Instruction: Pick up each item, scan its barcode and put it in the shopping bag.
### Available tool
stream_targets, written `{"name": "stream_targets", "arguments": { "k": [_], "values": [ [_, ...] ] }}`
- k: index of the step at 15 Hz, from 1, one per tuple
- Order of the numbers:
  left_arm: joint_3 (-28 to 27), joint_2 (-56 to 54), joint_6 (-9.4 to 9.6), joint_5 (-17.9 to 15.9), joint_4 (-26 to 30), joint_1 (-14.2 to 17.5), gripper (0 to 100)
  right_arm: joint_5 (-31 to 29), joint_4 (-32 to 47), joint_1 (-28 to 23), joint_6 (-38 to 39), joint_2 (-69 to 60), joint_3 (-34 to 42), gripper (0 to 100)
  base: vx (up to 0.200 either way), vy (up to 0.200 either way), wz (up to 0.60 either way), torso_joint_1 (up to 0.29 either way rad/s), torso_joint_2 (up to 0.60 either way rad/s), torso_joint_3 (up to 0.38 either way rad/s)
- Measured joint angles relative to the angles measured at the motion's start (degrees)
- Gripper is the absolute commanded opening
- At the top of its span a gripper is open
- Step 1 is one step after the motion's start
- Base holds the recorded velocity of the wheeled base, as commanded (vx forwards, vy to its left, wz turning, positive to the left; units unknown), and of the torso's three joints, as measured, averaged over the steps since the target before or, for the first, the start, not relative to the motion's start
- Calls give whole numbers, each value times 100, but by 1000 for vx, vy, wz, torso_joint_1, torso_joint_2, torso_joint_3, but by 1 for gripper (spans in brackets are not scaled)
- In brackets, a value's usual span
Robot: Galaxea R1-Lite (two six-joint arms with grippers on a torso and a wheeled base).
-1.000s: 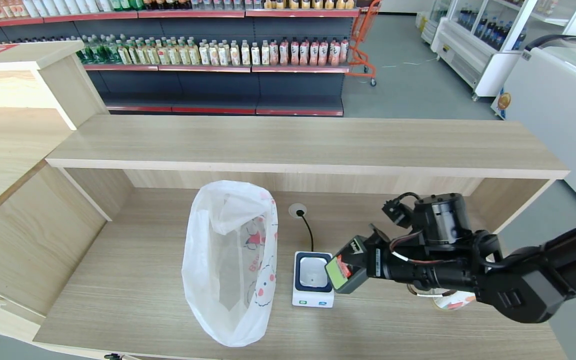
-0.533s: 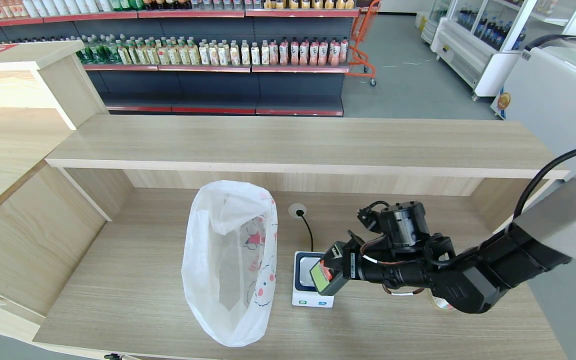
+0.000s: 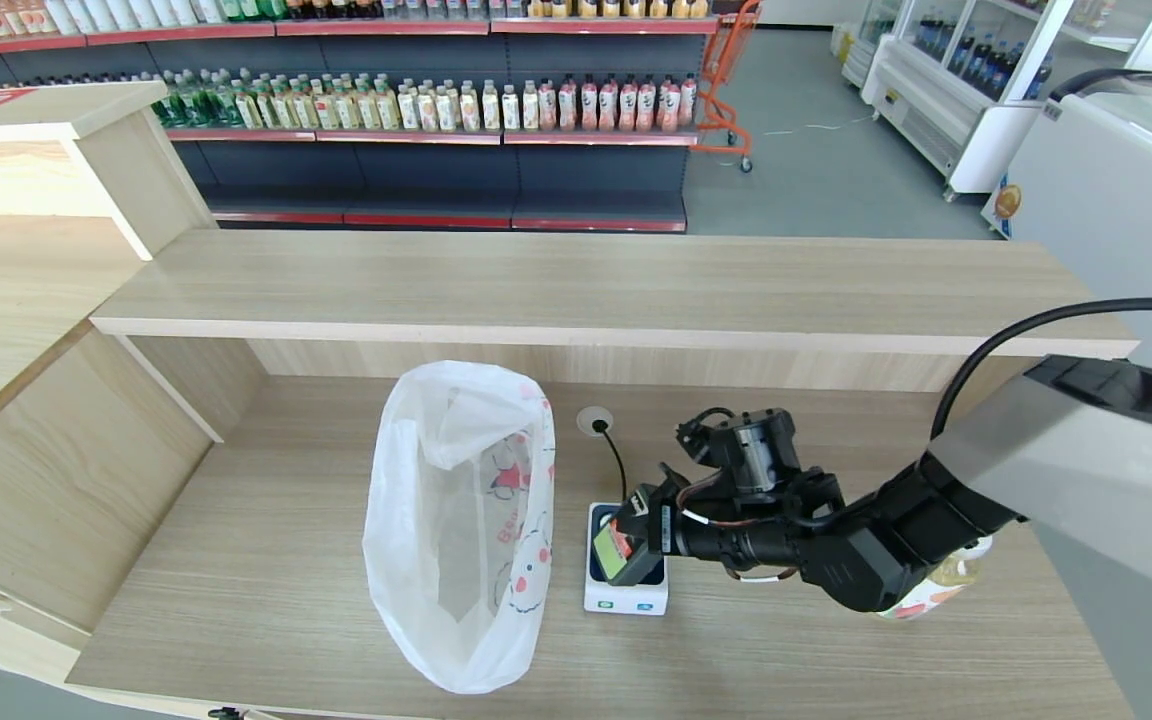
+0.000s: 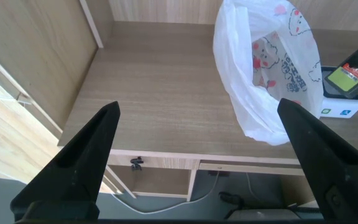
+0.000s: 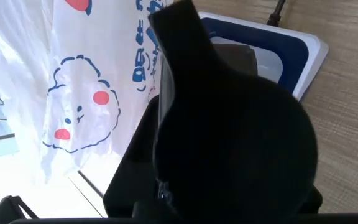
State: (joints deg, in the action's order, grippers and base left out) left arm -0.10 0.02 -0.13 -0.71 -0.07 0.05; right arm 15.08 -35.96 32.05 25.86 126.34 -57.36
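**A:** Which step is in hand?

**B:** Scanning, I judge. The right gripper [image 3: 636,530] is clamped on a small green-faced pack [image 3: 610,541], held directly over the scanner [image 3: 626,600].

**A:** Where is the bag?

**B:** The white shopping bag [image 3: 456,520] stands open just beside the scanner. The left gripper [image 4: 197,115] hangs empty beyond the bag, well apart from the scanner, its fingers spread wide.

**A:** What next?

**B:** Probably carrying the pack from the scanner across to the bag's mouth, then releasing it.
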Motion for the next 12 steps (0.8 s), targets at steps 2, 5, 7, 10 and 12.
{"name": "stream_targets", "arguments": {
  "k": [2,5,7,10,12],
  "values": [
    [0,0,-2,0,0,0,100,-68,-20,30,-66,98,-90,0,0,0,0,0,0,0],
    [0,-2,-2,0,0,2,100,-222,-41,45,-284,180,-101,0,0,0,0,0,0,0],
    [0,-2,-2,2,0,5,100,-226,-35,44,-301,196,-88,0,0,0,0,0,0,0],
    [0,0,-2,2,0,0,100,-228,5,24,-244,116,-68,0,0,0,0,0,0,0],
    [0,-2,-2,0,0,0,100,-213,49,6,118,-171,35,0,0,0,0,0,0,0]
  ]
}}
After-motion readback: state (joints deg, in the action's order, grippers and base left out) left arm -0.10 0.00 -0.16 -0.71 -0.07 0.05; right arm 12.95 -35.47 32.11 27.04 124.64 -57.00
